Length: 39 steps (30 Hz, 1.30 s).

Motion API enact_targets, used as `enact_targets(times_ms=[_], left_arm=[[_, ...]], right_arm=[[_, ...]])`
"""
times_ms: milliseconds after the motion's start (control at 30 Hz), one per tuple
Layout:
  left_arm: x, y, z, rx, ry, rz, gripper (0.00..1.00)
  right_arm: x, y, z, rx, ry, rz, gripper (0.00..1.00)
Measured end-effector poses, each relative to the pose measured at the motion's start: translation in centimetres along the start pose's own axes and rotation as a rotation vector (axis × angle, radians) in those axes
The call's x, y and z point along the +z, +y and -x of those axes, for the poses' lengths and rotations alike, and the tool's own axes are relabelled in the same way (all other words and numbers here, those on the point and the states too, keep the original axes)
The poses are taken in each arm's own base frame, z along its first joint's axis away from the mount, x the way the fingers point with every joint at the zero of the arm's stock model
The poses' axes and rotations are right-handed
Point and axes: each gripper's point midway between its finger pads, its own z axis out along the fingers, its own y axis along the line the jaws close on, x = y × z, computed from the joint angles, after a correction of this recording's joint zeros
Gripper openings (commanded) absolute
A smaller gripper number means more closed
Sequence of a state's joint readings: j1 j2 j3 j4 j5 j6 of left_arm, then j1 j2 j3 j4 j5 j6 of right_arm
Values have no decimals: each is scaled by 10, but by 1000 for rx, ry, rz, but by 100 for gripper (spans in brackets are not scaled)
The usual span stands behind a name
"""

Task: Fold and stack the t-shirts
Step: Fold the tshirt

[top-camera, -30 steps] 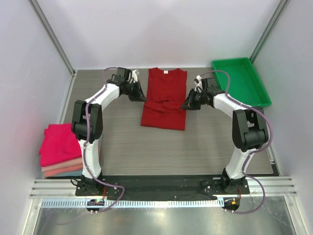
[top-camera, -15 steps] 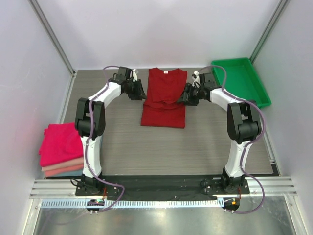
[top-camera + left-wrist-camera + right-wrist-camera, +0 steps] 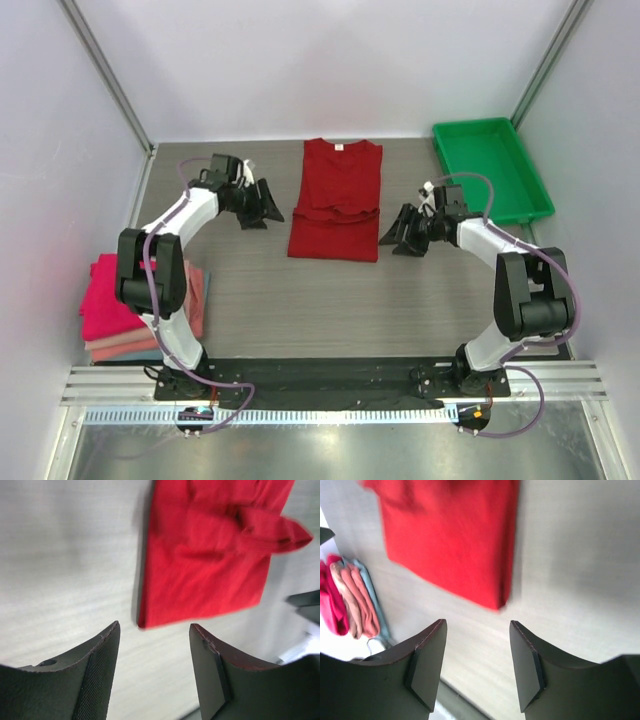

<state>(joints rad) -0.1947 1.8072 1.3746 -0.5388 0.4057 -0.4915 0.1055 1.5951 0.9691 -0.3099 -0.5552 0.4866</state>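
Dark crimson cloth: the red t-shirt [image 3: 337, 200] lies flat at the middle of the far half of the wood-grain table [image 3: 330, 300], collar toward the back wall, its sides turned in so that it forms a long rectangle with a ridge of bunched fabric crossing its middle. The left gripper [image 3: 258, 204] stands to the left of the shirt, apart from it and over bare table; the right gripper [image 3: 402, 231] stands just right of the shirt's near right corner, also clear of the cloth. In the left wrist view the left gripper [image 3: 154, 626] shows its two dark fingers [image 3: 100, 670] spread wide with nothing between them, the near corner of the red t-shirt [image 3: 205, 565] lying just beyond their tips. In the right wrist view the right gripper [image 3: 477, 623] likewise stands with its jaws parted and empty, the red t-shirt [image 3: 455, 540] ahead of it on the table. A stack of folded t-shirts [image 3: 115, 300], bright magenta-pink on top with salmon and paler layers beneath, rests at the table's left edge near the wall, partly hidden by the left arm; the same stack [image 3: 350, 595] appears at the left margin of the right wrist view. A green tray [image 3: 490, 165] sits at the far right corner, well apart from the red shirt.
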Motion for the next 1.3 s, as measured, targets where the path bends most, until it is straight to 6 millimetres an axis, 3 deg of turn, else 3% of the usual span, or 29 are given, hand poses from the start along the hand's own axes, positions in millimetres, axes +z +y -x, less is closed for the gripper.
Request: enact_targets(times_ms=[133,233,300,533,700,1167,1300], left_arm=[[13,17,-39,-194,104,-79,59],[22,29,-69,-338,190,-100,57],[26,30,-77,-381,221,-111,57],[35,21,-71,-407,222,-172,51],[49,24,-80,-425,261,-167,48],[57,10,-88,-395,303,-187,43],[60,10,-87,-394,305,-188,36]], right_arm=[[7,-21,-46,129,108,-15,59],[11,-27,-60,193,149,-17,59],[14,-27,-60,217,152,-9,59],[27,-29,-56,273,140,6,57],[35,-28,-56,315,153,32,55],[51,-22,-40,362,176,78,50],[52,-22,-41,369,180,76,45]])
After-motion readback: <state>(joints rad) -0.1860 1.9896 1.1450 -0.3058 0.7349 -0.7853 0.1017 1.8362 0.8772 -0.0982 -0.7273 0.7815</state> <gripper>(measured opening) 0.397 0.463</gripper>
